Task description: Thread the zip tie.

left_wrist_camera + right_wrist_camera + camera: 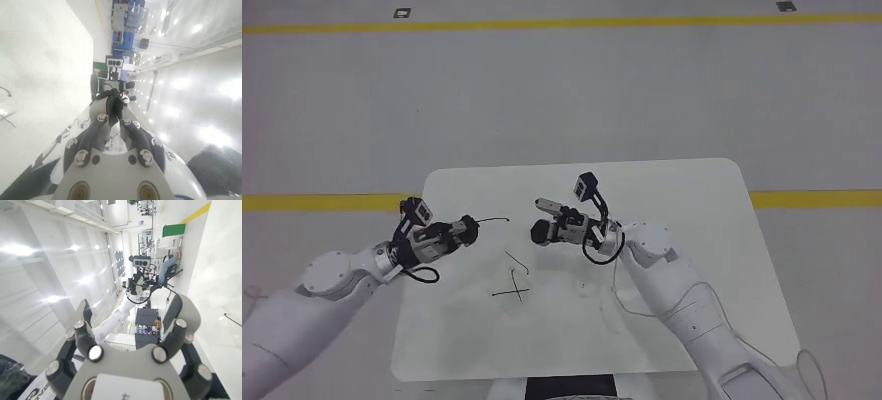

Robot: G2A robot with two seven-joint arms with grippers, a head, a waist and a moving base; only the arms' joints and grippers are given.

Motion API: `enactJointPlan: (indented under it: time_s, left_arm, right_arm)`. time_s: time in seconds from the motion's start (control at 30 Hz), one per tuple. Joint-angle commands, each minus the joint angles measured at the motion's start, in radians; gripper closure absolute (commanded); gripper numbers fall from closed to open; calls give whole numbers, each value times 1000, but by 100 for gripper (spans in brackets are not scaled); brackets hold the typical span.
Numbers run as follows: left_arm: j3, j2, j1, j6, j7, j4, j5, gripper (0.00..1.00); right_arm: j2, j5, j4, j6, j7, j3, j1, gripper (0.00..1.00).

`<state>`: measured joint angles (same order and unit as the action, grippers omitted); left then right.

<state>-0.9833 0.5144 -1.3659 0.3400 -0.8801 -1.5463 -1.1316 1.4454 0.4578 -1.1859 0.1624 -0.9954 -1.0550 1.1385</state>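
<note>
**Top view.** A white counter (682,200) stands on a grey floor crossed by yellow lines (542,24). Over its left half, the left gripper (470,231) is pressed together on one end of a black zip tie (492,219). The tie's free length juts through the air toward the right gripper (541,220), probably so that the other arm can meet it. The two grippers face each other, near but apart, and the tie's tip stops short of the right one. Loose ties (512,292) lie on the counter just on the robot's side of that gap. Both grippers' fingers are well inside the counter's edges, with open room on the far and right parts.

**Left wrist view.** The fingers converge and pinch the dark tie between their tips. Whether the pinched end is the head or the tail cannot be told. The right gripper is straight ahead.

**Right wrist view.** The fingers are spread wide and hold nothing. The left arm sits beyond the gap between them, roughly in line with it. Threading likely calls for fine alignment, since the thin strip may flex.
</note>
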Motion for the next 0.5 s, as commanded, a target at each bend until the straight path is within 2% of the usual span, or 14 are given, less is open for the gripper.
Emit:
enactJointPlan:
  time_s: [0.0, 0.2, 0.33, 0.37, 0.4, 0.43, 0.47]
  left_arm:
    - [10, 16, 9, 0, -76, 44, -57, 100]
    - [50, 59, 56, -23, -201, 132, -163, 100]
    - [74, 88, 93, -41, -289, 181, -196, 100]
    - [78, 94, 99, -43, -303, 190, -199, 100]
    - [81, 97, 103, -43, -314, 195, -197, 100]
    - [81, 97, 103, -43, -314, 195, -197, 100]
    - [81, 97, 103, -43, -314, 195, -197, 100]
  right_arm:
    - [3, 17, 21, 22, 7, 5, -9, 0]
    - [11, 37, 48, 61, 1, 38, -26, 0]
    - [21, 49, 64, 87, 8, 74, -39, 0]
    - [24, 51, 67, 91, 13, 81, -42, 6]
    - [26, 53, 71, 96, 17, 89, -45, 29]
    - [28, 54, 77, 101, 21, 96, -48, 46]
    - [31, 55, 83, 107, 29, 104, -53, 52]
